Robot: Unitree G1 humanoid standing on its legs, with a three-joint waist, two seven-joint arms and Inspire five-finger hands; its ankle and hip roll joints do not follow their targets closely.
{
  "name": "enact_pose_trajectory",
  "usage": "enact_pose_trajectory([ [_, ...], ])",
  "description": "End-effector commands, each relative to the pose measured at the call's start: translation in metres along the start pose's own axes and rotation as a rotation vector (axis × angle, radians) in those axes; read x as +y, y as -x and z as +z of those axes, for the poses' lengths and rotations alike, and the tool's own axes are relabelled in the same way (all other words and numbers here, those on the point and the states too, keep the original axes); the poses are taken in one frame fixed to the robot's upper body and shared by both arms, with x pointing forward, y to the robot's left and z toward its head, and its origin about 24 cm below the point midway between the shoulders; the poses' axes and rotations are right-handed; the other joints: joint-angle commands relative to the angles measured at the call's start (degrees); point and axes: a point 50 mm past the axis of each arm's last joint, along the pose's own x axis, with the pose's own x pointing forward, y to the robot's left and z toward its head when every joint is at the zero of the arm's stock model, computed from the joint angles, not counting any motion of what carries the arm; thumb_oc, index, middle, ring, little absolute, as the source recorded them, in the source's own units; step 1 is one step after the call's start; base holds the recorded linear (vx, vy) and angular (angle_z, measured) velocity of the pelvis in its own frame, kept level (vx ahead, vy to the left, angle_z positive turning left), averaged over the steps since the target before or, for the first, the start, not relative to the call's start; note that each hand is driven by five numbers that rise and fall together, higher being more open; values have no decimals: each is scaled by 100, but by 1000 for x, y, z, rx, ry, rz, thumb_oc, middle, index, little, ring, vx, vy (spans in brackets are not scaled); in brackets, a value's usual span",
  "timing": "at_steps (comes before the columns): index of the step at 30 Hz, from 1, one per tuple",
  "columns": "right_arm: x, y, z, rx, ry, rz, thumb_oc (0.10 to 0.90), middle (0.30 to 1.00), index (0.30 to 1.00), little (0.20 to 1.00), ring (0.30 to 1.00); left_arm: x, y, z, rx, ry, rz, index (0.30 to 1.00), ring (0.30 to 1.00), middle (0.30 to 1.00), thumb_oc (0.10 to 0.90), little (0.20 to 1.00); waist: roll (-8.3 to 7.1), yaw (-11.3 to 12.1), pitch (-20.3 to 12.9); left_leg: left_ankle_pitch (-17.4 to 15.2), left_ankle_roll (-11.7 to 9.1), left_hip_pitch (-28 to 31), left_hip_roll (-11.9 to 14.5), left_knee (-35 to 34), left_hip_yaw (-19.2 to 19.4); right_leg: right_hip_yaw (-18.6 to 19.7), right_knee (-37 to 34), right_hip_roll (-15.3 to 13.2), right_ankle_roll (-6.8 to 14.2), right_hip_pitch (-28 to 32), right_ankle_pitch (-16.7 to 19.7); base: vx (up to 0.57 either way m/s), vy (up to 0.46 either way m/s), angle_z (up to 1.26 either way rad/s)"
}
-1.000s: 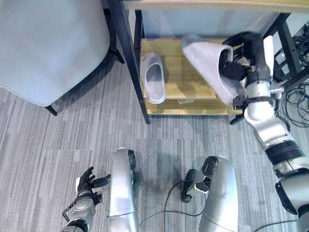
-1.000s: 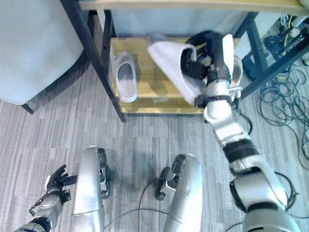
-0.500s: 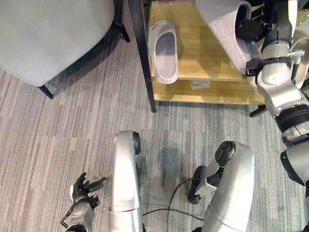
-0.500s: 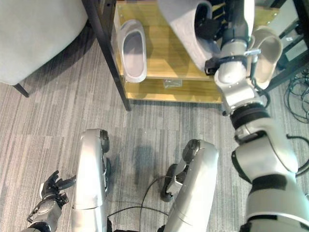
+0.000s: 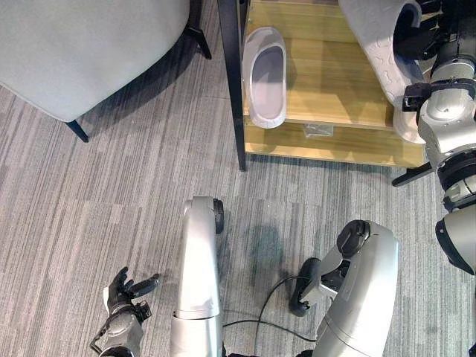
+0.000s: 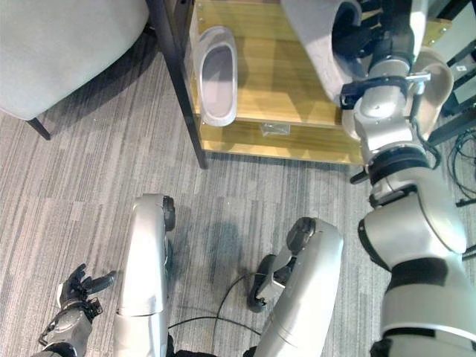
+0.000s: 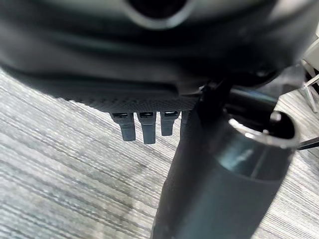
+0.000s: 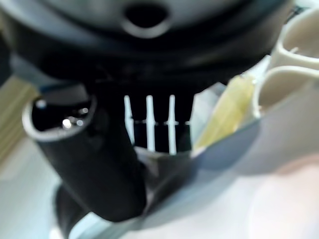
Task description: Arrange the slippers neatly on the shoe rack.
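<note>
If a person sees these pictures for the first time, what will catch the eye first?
Most striking is the grey slipper that the right hand holds tilted above the wooden shoe rack, with its fingers inside the slipper's opening. A second grey slipper lies flat at the rack's left end, beside a black post. The left hand hangs open low over the grey carpet.
</note>
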Motion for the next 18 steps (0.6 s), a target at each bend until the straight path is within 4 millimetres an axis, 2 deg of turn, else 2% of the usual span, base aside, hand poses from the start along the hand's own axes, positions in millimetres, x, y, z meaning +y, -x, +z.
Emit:
enact_pose_trajectory([
  [1, -46, -26, 96, -306, -228, -168, 400, 300, 300, 300, 300, 25, -5, 23, -139, -65, 66, 900, 900, 900, 800, 900, 166, 370, -17, -87, 594, 156, -38, -328, -416, 144, -297, 138, -612, 168, -398, 64, 19, 3],
  [7, -41, -29, 115, -338, -237, -139, 400, 300, 300, 300, 300, 19, -4, 18, -119, -76, 50, 900, 900, 900, 800, 900, 65, 413, 7, -60, 596, 156, -60, -486, -473, 151, -391, 139, -620, 168, -400, 25, 2, 2],
  [10, -32, -31, 115, -296, -237, -122, 400, 300, 300, 300, 300, 16, -5, 16, -98, -80, 50, 900, 900, 900, 800, 900, 6, 407, 9, -87, 599, 156, -54, -498, -480, 180, -384, 123, -631, 168, -404, 0, 0, 0],
  [14, -15, -30, 111, -240, -340, -117, 400, 300, 300, 300, 300, 7, -3, 8, -59, -91, 36, 900, 900, 900, 800, 900, -51, 379, 10, -155, 612, 156, -42, -441, -453, 228, -353, 127, -641, 168, -414, 0, 0, 0],
  [18, -5, -27, 109, -230, -333, -99, 400, 300, 300, 300, 300, 4, -3, 4, -39, -102, 39, 900, 900, 900, 800, 900, -90, 337, 9, -197, 618, 156, -30, -381, -430, 254, -300, 132, -641, 168, -413, 1, 26, 0],
])
